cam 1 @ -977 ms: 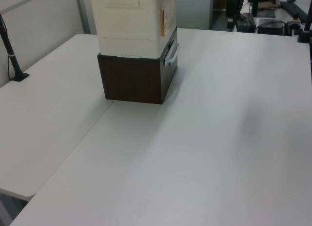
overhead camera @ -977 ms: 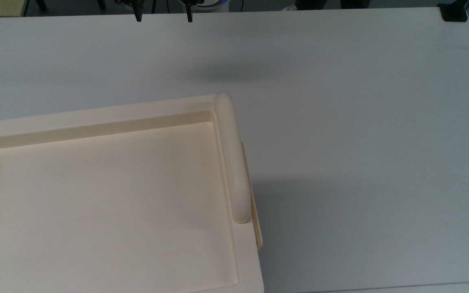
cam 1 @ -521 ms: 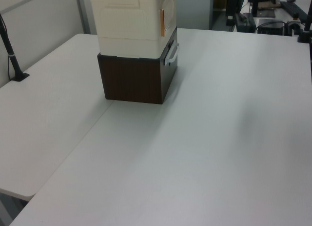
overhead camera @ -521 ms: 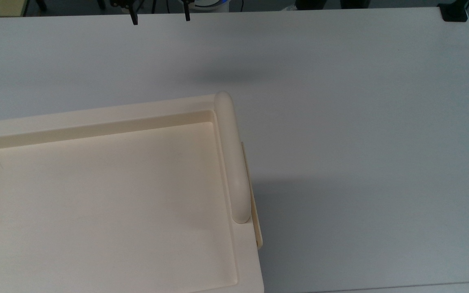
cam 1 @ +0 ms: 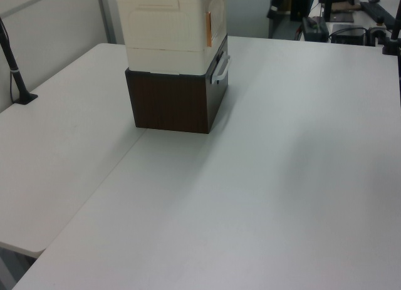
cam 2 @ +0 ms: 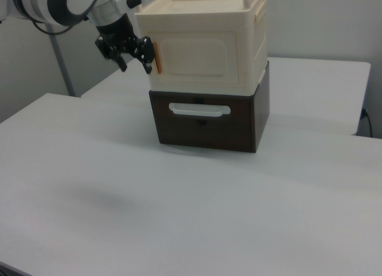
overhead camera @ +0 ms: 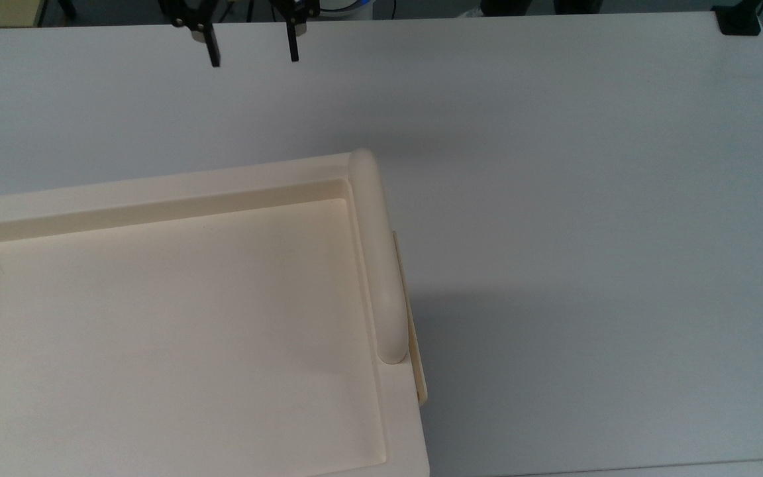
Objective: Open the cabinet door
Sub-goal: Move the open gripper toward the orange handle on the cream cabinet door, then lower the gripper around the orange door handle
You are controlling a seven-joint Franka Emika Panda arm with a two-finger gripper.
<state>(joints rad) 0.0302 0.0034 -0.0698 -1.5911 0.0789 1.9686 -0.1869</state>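
The cream cabinet (cam 2: 239, 14) stands on a dark brown drawer box (cam 2: 206, 130). Its cabinet door (cam 2: 200, 58) is the flat front panel in the right view, lying flush, with an orange tab (cam 2: 157, 56) on its left edge. From above, the door (overhead camera: 416, 344) is on the cabinet's far side, facing the top of the picture. In the left view the door (cam 1: 216, 17) faces right. My gripper (cam 2: 135, 66) hangs open just left of the orange tab in the right view, holding nothing. Seen from above, the gripper (overhead camera: 254, 56) is beyond the cabinet's far edge, apart from it.
The drawer box carries a white handle (cam 2: 199, 109) below the door. The white table (overhead camera: 587, 199) spreads wide on the top view's right. A black clamp (overhead camera: 738, 23) sits at the far corner, and a black post (cam 1: 15, 71) stands at the left view's left.
The gripper has come further into the top view, moving from the table's far edge toward the cabinet, its fingers still apart. The cabinet and door have not moved.
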